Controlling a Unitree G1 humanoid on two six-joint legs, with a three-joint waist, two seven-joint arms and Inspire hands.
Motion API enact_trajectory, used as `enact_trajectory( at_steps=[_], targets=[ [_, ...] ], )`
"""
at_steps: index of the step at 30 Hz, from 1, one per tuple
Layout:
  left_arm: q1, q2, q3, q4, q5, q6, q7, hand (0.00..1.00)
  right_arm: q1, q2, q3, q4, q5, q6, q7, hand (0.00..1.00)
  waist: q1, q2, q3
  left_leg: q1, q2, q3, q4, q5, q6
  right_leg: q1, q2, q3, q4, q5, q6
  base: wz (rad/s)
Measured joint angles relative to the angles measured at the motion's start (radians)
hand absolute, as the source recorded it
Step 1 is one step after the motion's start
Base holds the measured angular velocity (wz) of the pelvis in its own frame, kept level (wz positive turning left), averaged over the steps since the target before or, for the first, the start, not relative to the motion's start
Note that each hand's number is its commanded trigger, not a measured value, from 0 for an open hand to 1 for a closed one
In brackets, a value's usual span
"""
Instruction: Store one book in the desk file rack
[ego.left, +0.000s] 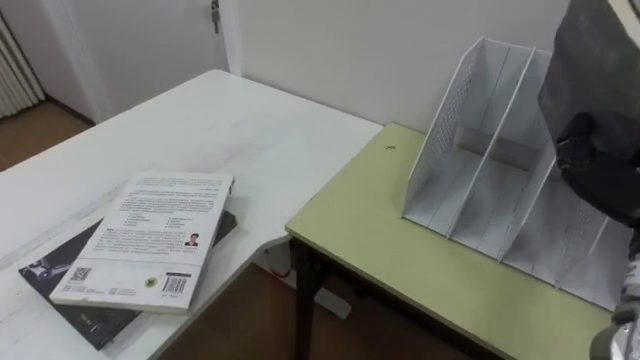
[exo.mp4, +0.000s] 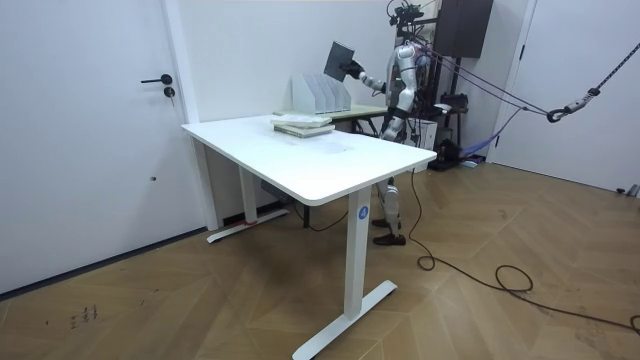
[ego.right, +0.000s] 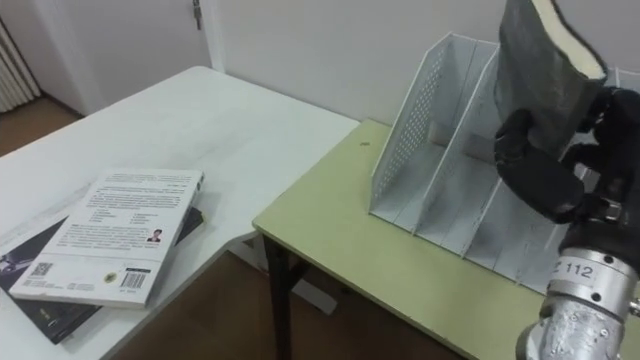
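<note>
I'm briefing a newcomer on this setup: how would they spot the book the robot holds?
Find the green table beside the white desk, with a white file rack on it. Above the rack, the right hand grips a dark grey book in the air. The other two books lie flat, stacked on the white desk.

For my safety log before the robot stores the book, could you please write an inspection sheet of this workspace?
surface: white desk beside olive-green table
job's things: white perforated file rack on the green table; dark grey book raised over it
clutter: white paperback lying on black book, on the desk
hands: right hand shut on the grey book
cables: a cord on the floor under the desk
surroundings: white door, wooden floor
</note>
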Motion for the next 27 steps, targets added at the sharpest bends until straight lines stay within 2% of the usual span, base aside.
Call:
enact_trajectory(
  at_steps=[5,12,16,20,27],
  targets=[
    [0.000,-0.007,0.030,0.004,0.003,-0.002,0.012,0.00,-0.004,0.000,-0.028,-0.014,-0.001,-0.027,-0.016,1.00,-0.003,0.002,-0.0014,0.004,0.000,0.006,-0.007,0.000,0.000,0.000,0.003,0.010,0.002,0.001,0.001,-0.05],
    [0.002,-0.009,0.032,0.034,0.011,-0.019,0.022,0.00,-0.019,0.000,-0.028,-0.019,-0.001,-0.028,-0.039,1.00,-0.001,-0.005,-0.0010,-0.001,-0.001,0.004,-0.007,0.000,0.000,0.000,0.003,0.008,-0.003,0.001,0.001,0.00],
    [0.007,-0.008,0.032,0.036,0.011,-0.019,0.043,0.00,-0.020,0.000,-0.027,-0.019,0.006,-0.028,-0.039,1.00,0.001,-0.013,-0.0077,-0.001,-0.001,0.003,-0.007,0.000,0.000,0.002,0.003,0.006,-0.016,0.001,0.001,0.01],
    [0.008,-0.004,0.031,0.036,0.010,-0.019,0.056,0.00,-0.020,0.000,-0.027,-0.017,0.023,-0.027,-0.037,1.00,-0.001,-0.024,-0.0068,-0.001,-0.001,0.002,-0.007,0.000,0.000,0.003,0.002,0.006,-0.017,0.001,0.001,0.00],
    [0.008,-0.004,0.031,0.036,0.011,-0.019,0.062,0.00,-0.026,0.000,-0.027,0.010,0.044,-0.027,-0.036,1.00,0.000,-0.025,-0.0051,-0.001,-0.001,0.003,-0.006,0.000,0.000,0.003,0.002,0.005,-0.018,0.001,0.001,0.00]
  ],
)
